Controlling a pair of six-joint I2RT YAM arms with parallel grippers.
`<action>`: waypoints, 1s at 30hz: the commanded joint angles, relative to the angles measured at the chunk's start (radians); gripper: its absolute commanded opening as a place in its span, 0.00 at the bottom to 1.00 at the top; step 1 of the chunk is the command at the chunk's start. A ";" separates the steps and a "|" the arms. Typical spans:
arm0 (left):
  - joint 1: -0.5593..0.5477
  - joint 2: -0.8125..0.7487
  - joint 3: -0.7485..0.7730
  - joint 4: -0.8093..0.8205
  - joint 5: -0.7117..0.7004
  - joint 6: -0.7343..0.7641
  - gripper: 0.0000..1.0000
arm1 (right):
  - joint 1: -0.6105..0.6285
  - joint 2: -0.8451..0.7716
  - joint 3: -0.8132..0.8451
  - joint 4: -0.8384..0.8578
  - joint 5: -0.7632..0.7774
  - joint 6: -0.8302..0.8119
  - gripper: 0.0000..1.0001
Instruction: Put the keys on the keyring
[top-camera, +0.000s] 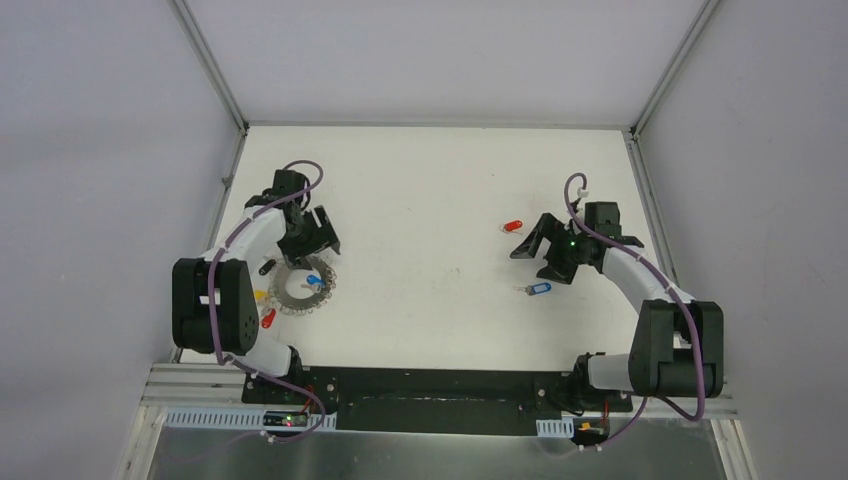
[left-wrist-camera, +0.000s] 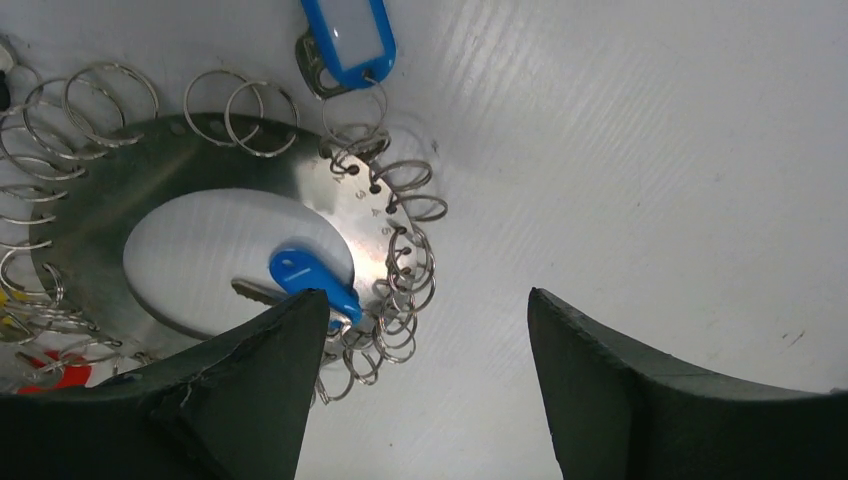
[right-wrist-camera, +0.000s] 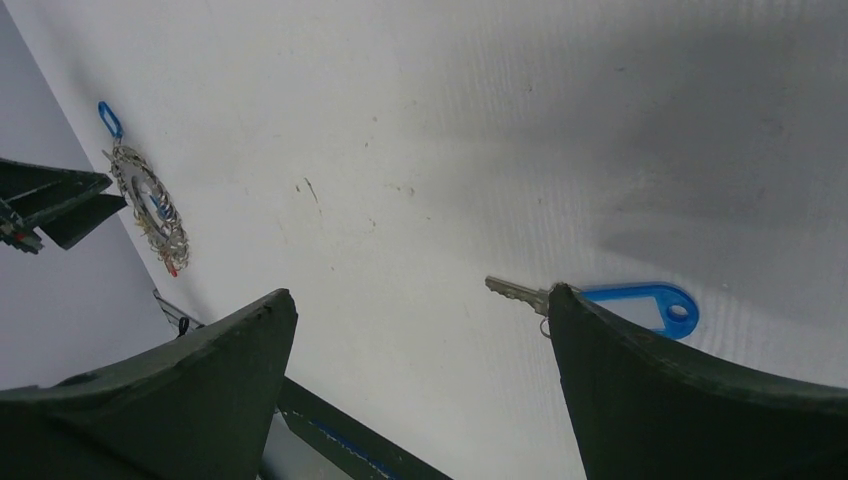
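Crowding the rim of the keyring are many small wire loops, some overlapping, and they lie right under the left gripper. Its fingers stand apart with nothing between them. One fingertip overlaps the ring's rim in the wrist view, and whether it touches cannot be told. A blue-tagged key lies across the ring's wide hole, its tag end at the loops beside that fingertip. A blue tag with a white label sits just outside the rim on the far side. A red tag, a yellow tag and a dark tag fan out from the ring towards the table's left edge, close to the left arm's elbow.

Well apart from the ring, the right gripper hovers with its fingers spread wide and empty. A loose blue key lies just beside one finger, partly hidden behind it. A loose red key lies near the gripper on its far side. Between the two arms stretches open white table, with grey walls on three sides.
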 joint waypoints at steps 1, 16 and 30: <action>0.015 0.052 0.043 0.058 -0.073 0.020 0.75 | -0.004 0.014 0.039 0.038 -0.054 -0.036 0.98; 0.018 0.237 0.061 0.170 0.018 0.040 0.75 | -0.004 0.006 0.052 0.035 -0.111 -0.044 0.97; -0.226 0.317 0.109 0.198 0.193 -0.076 0.76 | 0.039 0.043 0.090 0.032 -0.152 -0.026 0.97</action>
